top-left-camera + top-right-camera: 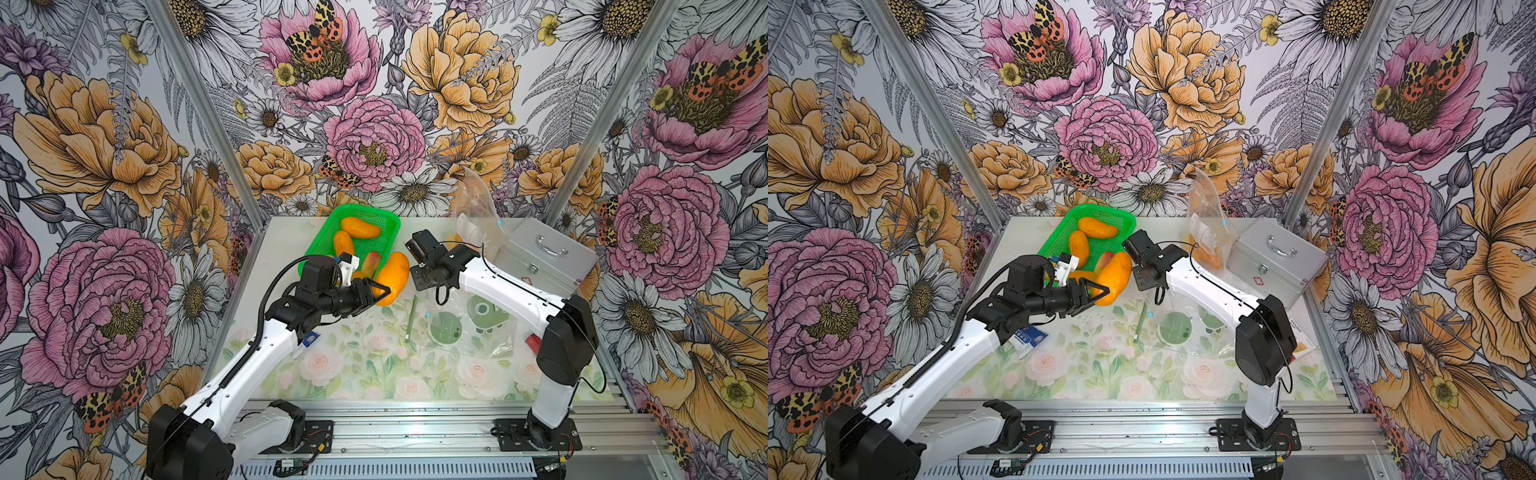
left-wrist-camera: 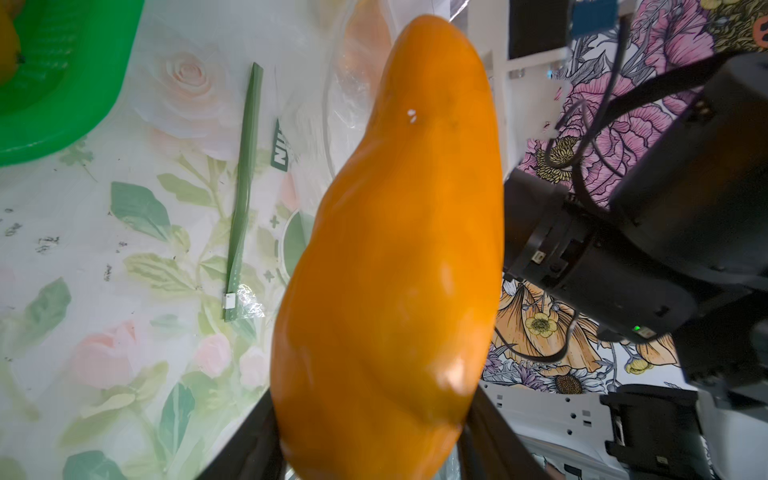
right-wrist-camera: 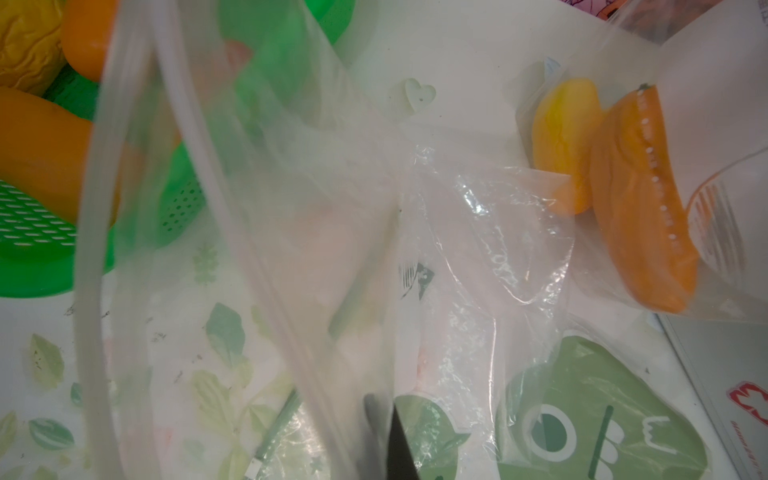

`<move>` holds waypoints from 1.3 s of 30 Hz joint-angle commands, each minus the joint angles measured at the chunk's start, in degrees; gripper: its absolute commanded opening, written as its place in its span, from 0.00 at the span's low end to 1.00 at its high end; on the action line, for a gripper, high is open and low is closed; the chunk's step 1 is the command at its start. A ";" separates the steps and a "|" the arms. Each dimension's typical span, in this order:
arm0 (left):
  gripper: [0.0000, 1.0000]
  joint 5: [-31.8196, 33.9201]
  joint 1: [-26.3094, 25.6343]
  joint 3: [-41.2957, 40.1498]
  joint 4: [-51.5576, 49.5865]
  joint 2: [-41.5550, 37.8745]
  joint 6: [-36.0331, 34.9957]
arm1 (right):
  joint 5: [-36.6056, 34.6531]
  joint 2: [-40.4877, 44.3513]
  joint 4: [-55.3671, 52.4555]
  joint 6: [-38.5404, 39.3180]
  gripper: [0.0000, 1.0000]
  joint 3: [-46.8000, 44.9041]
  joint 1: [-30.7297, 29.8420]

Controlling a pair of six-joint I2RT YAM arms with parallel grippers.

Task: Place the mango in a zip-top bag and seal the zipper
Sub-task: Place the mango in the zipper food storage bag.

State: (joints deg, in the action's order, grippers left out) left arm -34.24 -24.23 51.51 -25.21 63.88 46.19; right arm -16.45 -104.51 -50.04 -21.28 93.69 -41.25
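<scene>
Orange mango (image 1: 395, 274) in left pincer (image 1: 384, 296) hangs beside basket (image 1: 318, 243) rim.

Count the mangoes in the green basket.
3: two orange mangoes toward the back, one red-green mango nearer the arms. An orange patch under the left arm may be a fourth.

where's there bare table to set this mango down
Barest is the front strip of tablecloth, bordered by the rail, the zip-top bag and the blue packet. Crowded: green basket at the back, bag and metal case by the right arm.
</scene>
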 commanded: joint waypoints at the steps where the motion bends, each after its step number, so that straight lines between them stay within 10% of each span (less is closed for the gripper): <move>1: 0.00 -2.67 -0.80 -0.97 0.30 1.74 1.24 | -0.77 2.19 2.84 1.50 0.00 0.05 -1.45; 39: 0.00 1.20 -2.46 15.20 0.10 21.68 2.43 | 0.96 -0.44 3.37 -2.59 0.00 3.08 -9.22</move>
State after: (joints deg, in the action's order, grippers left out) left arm -31.75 -24.60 62.48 -28.93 84.60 50.65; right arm -19.44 -104.31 -48.38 -22.31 94.78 -49.76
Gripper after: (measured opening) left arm 0.555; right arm 0.042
